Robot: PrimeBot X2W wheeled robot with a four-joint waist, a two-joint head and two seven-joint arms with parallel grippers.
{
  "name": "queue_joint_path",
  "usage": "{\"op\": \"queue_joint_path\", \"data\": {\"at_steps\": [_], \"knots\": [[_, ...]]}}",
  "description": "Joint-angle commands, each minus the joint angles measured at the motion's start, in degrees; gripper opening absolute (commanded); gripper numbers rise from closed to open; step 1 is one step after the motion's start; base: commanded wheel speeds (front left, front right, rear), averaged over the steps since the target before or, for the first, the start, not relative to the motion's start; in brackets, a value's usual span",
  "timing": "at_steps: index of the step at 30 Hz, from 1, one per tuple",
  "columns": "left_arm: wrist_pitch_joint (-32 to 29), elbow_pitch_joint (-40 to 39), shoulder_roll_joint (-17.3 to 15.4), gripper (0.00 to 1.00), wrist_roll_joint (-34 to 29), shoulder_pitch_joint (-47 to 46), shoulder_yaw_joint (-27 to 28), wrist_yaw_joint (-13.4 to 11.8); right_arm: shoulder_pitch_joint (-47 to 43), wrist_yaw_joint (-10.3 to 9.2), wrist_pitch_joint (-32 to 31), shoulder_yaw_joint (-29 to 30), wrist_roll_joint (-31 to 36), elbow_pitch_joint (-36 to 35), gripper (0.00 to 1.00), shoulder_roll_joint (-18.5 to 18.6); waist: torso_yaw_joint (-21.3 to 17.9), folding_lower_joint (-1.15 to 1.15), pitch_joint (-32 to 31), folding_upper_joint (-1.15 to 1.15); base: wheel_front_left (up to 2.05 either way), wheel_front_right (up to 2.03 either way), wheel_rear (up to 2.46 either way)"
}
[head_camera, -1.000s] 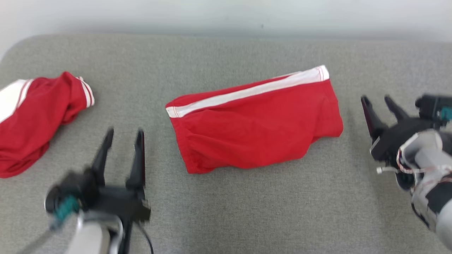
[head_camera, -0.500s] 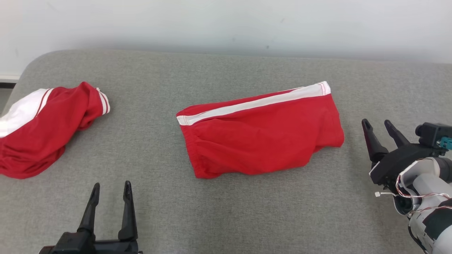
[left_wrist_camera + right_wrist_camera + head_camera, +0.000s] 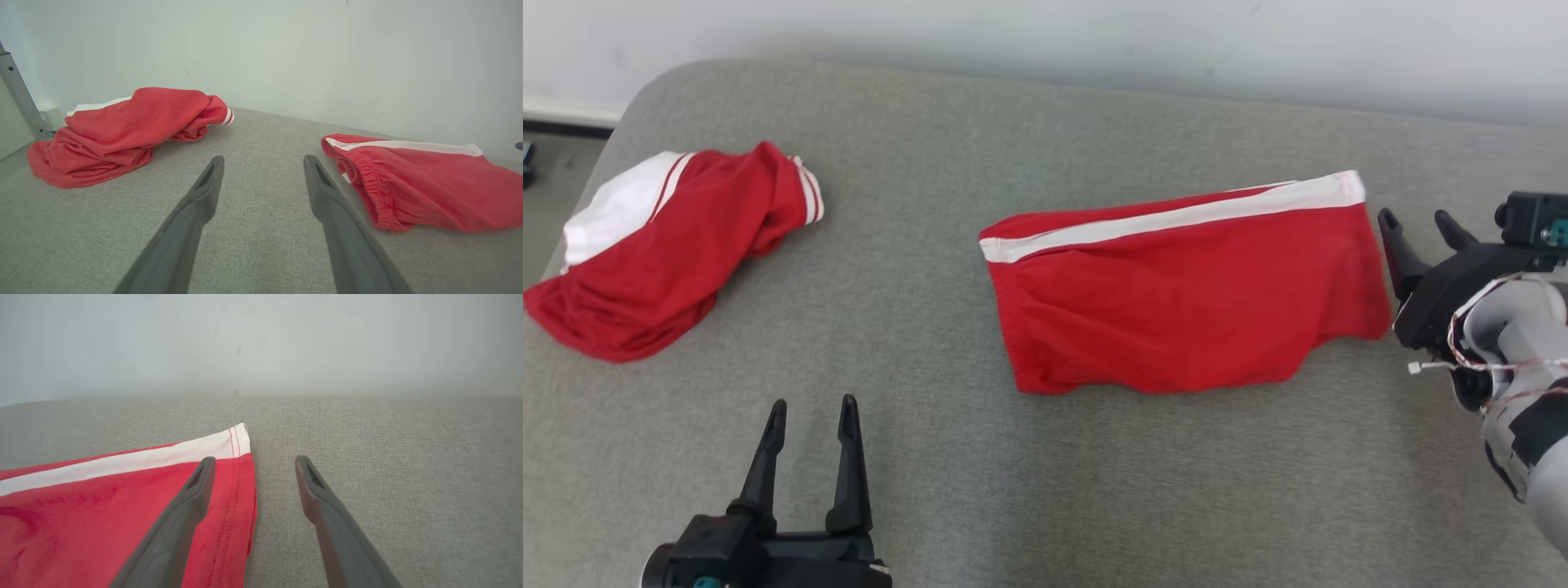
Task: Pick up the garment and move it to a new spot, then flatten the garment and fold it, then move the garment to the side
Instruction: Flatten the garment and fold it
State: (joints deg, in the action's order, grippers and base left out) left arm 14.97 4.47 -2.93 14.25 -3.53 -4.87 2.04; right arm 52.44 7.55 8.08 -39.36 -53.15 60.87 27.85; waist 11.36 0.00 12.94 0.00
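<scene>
While the left gripper [image 3: 814,403] and right gripper [image 3: 1415,215] gape empty, the folded red cloth shorts [image 3: 1176,310], white-striped, lie lengthwise left-to-right on a grey fabric cushion [image 3: 1094,490], waistband [image 3: 1006,310] leftward.

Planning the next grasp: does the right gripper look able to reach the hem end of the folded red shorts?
Probably yes: the right gripper is open beside the hem of the folded red shorts, with nothing between.

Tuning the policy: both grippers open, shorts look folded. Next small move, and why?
Probably lower the right gripper onto the right hem of the folded shorts and close: its open jaws are near that hem edge, nothing is held, and the left gripper hangs open, apart from the shorts.
</scene>
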Motion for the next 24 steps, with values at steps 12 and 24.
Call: {"op": "queue_joint_path", "data": {"at_steps": [12, 24], "knots": [[0.16, 0.3, 0.08, 1.0, 1.97, -2.53, -2.53, -0.95, 4.67, -0.13, -6.41, -1.07, -0.35, 8.47, 1.0, -2.11, 5.16, 0.0, 4.86, 0.0, 0.0, 0.0, 0.0], [0.16, 0.56, 0.07, 1.0, 2.39, -3.16, -2.37, -1.16, 3.93, -0.13, -10.3, -2.04, -2.8, 7.86, 0.0, -3.17, 4.03, 0.0, 4.52, 0.0, 0.0, 0.0, 0.0]]}}
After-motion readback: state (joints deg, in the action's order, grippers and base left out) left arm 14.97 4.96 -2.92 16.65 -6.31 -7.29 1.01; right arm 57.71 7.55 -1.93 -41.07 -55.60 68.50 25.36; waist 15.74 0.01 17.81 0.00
